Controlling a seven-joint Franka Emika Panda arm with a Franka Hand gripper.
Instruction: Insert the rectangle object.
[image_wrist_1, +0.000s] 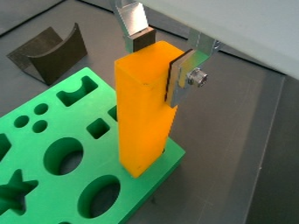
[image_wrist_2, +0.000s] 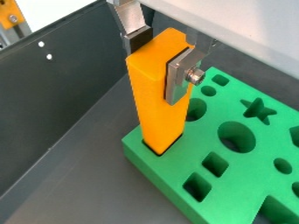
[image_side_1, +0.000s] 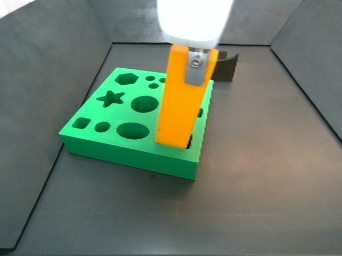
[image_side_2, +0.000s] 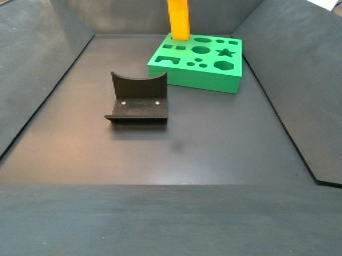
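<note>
The hand (image_wrist_1: 163, 59) grips the long, smooth orange-yellow bar (image_wrist_1: 146, 109) and holds it upright at a corner of the flat green board with shaped holes (image_wrist_1: 59, 149).

In both wrist views, the 2 flat silver fingers (image_wrist_2: 177, 77) press the upper sides of the bar, 1 on each side. The bar's bottom end meets the board at its edge corner, in a hole. In a side view, the bar (image_side_1: 181, 95) stands straight up over the board (image_side_1: 114, 125). A small dark grey block with a curved notch (image_side_2: 138, 100) sits on the dark counter (image_side_2: 201, 150), close to the board.
</note>
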